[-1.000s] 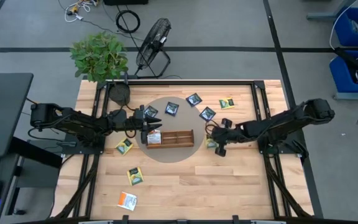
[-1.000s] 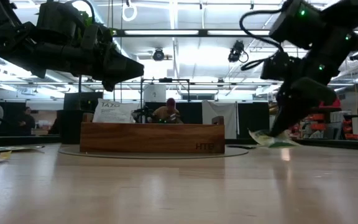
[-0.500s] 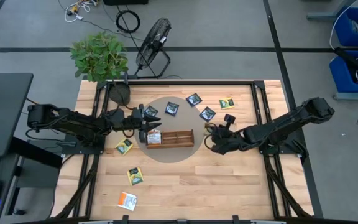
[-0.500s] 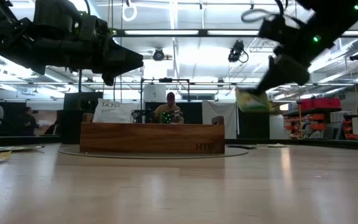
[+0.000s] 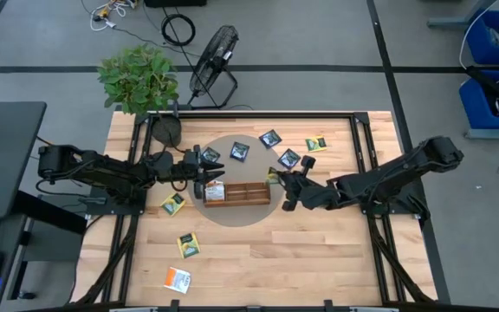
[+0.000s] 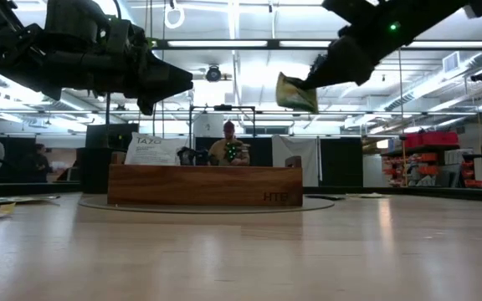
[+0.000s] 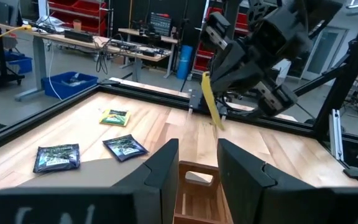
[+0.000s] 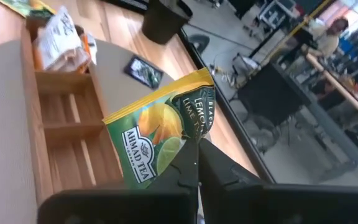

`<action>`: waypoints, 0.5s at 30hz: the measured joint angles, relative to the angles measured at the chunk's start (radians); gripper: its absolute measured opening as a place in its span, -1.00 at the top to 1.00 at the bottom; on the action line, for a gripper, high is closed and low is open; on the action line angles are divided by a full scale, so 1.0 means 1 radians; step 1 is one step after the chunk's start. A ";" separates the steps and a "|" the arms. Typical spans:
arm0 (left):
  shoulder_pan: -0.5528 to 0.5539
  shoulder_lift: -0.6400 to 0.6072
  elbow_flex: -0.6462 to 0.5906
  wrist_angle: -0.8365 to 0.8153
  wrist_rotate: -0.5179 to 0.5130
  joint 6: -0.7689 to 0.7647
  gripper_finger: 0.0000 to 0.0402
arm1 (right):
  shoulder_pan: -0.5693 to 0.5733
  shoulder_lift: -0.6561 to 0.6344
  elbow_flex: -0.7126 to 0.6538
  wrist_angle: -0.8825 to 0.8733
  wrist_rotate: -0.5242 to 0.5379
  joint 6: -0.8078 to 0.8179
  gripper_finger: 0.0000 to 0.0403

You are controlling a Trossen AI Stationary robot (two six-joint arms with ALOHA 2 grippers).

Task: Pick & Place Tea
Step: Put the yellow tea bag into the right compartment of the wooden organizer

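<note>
Now aloft: yellow-green sachet (image 8: 166, 137), lifted from the table (image 5: 258, 260) and carried left, clamped in right gripper (image 5: 277, 178) at tray's (image 5: 248, 192) right end; release comes next. Left gripper (image 5: 204, 176), fingers apart, still hovers over tray's left end.

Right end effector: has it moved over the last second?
Yes. The right end effector, shut on a yellow-green sachet, lifted off the table and travelled toward the wooden tray, now at its end.

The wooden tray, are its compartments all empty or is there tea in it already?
Partly filled: the wooden tray holds sachets in one end compartment; the others look empty.
</note>
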 joint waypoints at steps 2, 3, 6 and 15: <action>0.000 0.000 0.000 0.000 0.000 0.000 0.43 | -0.008 0.030 0.000 0.045 -0.001 -0.033 1.00; 0.000 0.000 0.000 0.000 0.000 0.000 0.43 | -0.011 0.043 0.000 0.060 -0.002 -0.049 1.00; 0.000 0.000 0.000 0.000 0.000 0.000 0.43 | -0.024 0.083 0.000 0.129 -0.002 -0.078 1.00; 0.000 0.000 -0.001 -0.003 0.000 0.000 0.43 | -0.048 0.182 0.057 0.174 -0.054 -0.134 1.00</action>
